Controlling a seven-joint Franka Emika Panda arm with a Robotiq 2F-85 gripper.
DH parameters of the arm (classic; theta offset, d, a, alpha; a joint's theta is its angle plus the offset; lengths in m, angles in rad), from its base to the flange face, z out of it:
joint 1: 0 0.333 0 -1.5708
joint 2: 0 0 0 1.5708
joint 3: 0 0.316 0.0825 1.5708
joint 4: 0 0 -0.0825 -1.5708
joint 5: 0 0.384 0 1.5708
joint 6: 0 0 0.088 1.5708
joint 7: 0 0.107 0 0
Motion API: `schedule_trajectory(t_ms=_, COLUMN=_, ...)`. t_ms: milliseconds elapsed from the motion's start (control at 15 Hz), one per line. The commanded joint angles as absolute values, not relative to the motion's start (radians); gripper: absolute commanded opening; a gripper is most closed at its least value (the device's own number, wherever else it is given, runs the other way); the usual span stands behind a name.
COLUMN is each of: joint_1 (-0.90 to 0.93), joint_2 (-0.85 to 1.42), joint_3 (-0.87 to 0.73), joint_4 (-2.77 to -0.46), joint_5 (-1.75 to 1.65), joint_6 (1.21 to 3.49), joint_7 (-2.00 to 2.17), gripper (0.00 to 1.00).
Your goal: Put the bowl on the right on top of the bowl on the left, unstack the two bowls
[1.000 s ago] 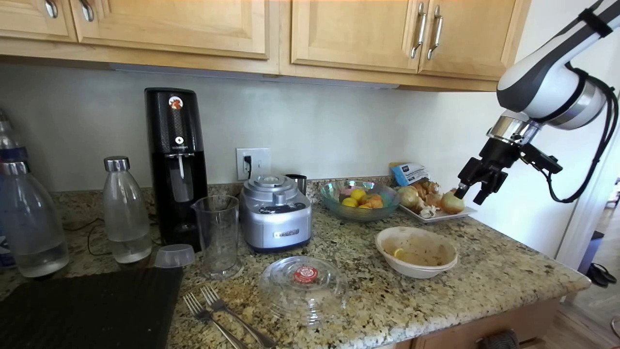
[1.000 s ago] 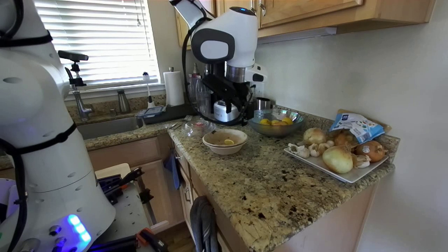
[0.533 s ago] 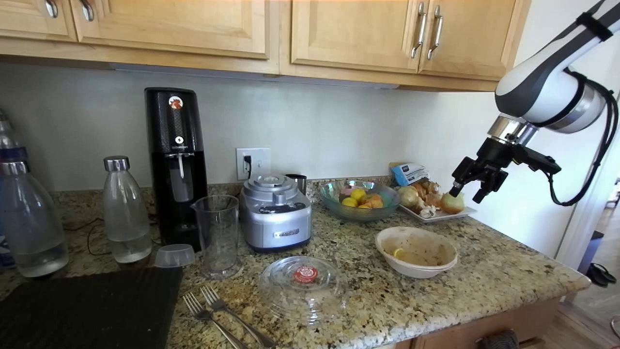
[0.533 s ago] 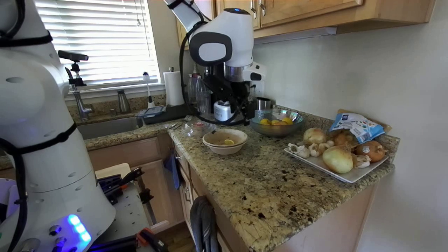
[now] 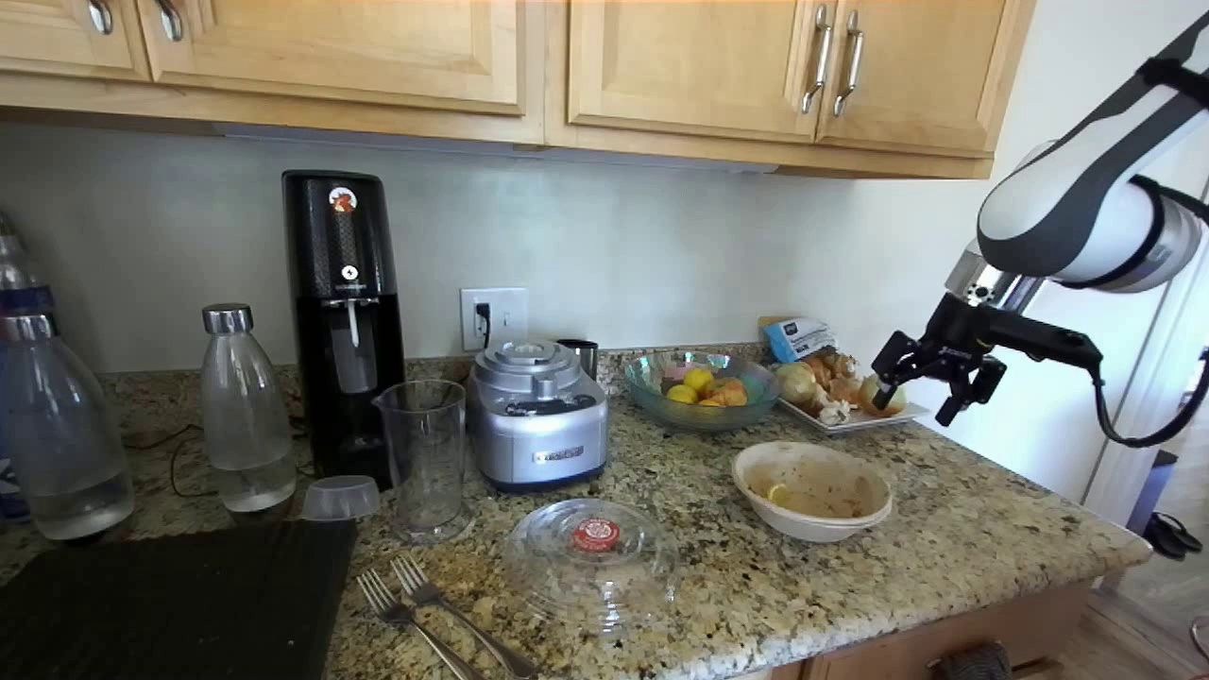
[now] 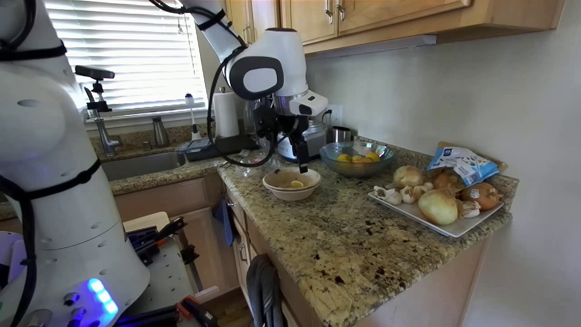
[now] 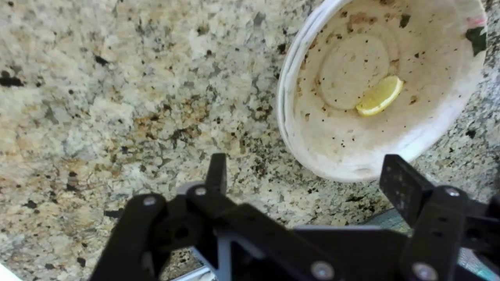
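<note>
Unstacking is probably the step in hand, since the upper bowl (image 6: 286,178) is sitting nested in the lower bowl (image 6: 292,195) on the granite countertop (image 6: 349,236). The Robotiq gripper (image 7: 304,166) is hovering above and apart from them, its fingers (image 7: 402,187) standing wide apart and holding nothing. In the wrist view the bowls are lying off to the right, so doing this well is calling for centring over one stretch of rim, then slipping one finger inside the upper bowl and the other just outside, shallowly. The two rims are running nearly together, so reaching deep is risking a pinch on both. Rising level should be keeping the lemon wedge (image 7: 379,96) inside.

In an exterior view the bowls are resting nearer than the iridescent fruit bowl (image 5: 661,414) and right of the clear domed lid (image 5: 590,567). The upper bowl is looking off-white and papery, probably light and bendable; inside, brown stains and green scraps (image 7: 476,39) are showing.
</note>
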State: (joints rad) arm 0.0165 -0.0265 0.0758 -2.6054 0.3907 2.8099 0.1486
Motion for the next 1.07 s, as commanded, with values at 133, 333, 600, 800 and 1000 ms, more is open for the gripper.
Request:
schedule_trajectory(t_ms=133, joint_1=0.076, joint_2=-0.062, joint_3=0.107, joint_4=-2.644, joint_5=0.439, joint_6=2.809, joint_7=0.314, gripper=1.0)
schedule_trajectory(t_ms=333, joint_1=0.096, joint_2=-0.02, joint_3=0.121, joint_4=-2.629, joint_5=0.473, joint_6=2.817, joint_7=0.375, gripper=1.0)
schedule_trajectory(t_ms=600, joint_1=0.104, joint_2=0.031, joint_3=0.129, joint_4=-2.622, joint_5=0.476, joint_6=2.829, joint_7=0.438, gripper=1.0)
schedule_trajectory(t_ms=800, joint_1=0.104, joint_2=0.074, joint_3=0.129, joint_4=-2.611, joint_5=0.506, joint_6=2.84, joint_7=0.451, gripper=0.98)
schedule_trajectory(t_ms=1000, joint_1=0.098, joint_2=0.111, joint_3=0.135, joint_4=-2.593, joint_5=0.573, joint_6=2.846, joint_7=0.42, gripper=0.95)
